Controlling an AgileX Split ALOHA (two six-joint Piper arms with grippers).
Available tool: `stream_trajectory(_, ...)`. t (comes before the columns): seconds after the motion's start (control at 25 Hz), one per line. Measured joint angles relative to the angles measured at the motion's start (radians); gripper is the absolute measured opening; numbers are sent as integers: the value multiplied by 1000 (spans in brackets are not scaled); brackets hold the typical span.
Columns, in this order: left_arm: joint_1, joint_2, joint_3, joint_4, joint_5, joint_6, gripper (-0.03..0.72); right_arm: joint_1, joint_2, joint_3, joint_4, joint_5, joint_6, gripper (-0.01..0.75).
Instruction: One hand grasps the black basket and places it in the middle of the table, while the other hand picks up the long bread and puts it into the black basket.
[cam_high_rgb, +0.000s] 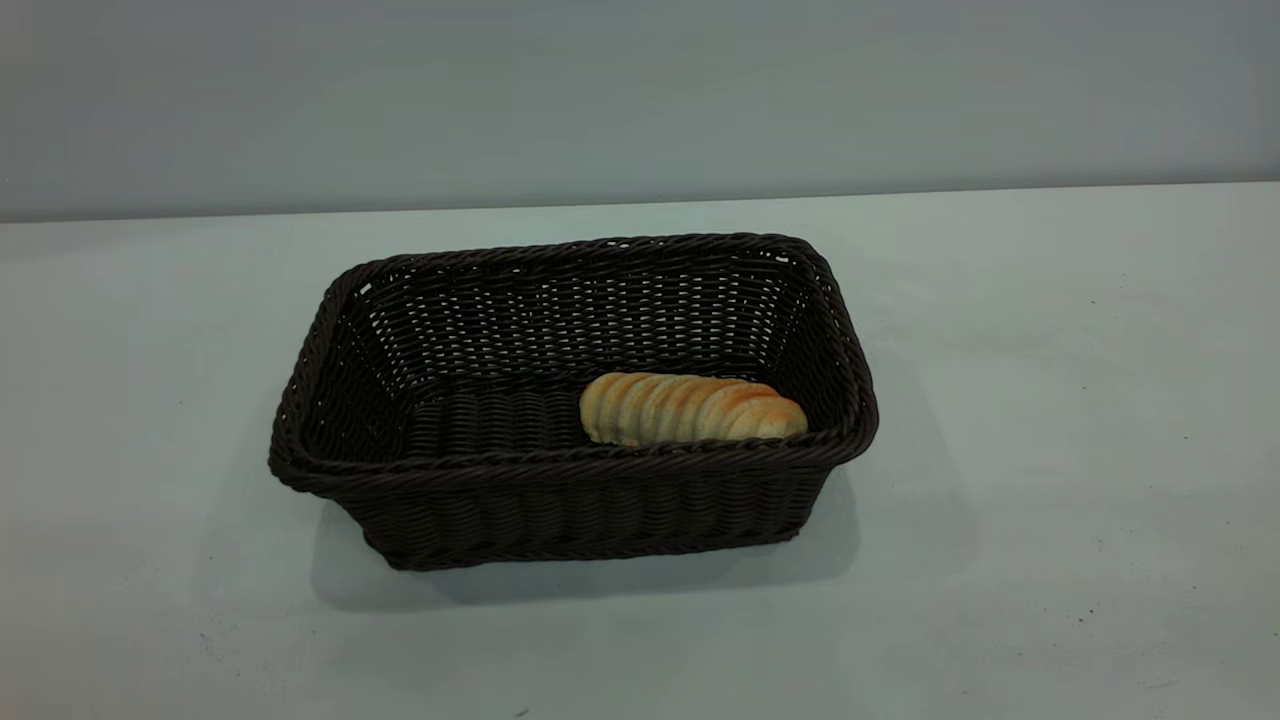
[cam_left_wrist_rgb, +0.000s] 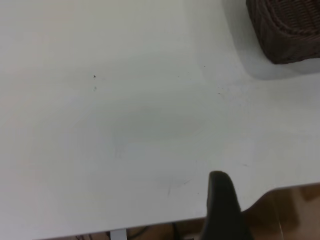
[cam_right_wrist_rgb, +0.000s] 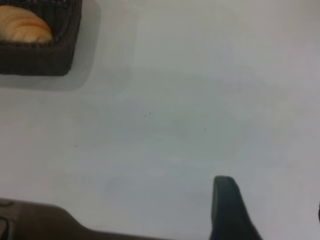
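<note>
Black basket (cam_high_rgb: 575, 400): stands mid-table (cam_high_rgb: 1050, 450).
Long bread (cam_high_rgb: 692, 408): lies inside, toward its right end.
Left gripper (cam_left_wrist_rgb: 222, 205), right gripper (cam_right_wrist_rgb: 227, 207): well apart from basket; jaw state cannot be told.

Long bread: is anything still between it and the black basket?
Nothing visible: the long bread already lies inside the black basket, toward its right end, on the table. Both grippers are away from the basket over bare table.
</note>
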Motion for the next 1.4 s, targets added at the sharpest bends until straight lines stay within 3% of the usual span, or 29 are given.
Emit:
stream_trajectory(0.4, 8, -3, 0, 0, 0, 0, 544, 0, 0, 0, 1, 0, 0, 402)
stream_trajectory(0.64, 142, -83, 0, 0, 0, 0, 544, -22, 0, 0, 2, 0, 0, 402)
stream_trajectory(0.76, 168, -93, 0, 1, 1, 0, 544, -24, 0, 0, 3, 0, 0, 402)
stream_trajectory(1.4, 173, -93, 0, 1, 1, 0, 544, -30, 0, 0, 3, 0, 0, 402)
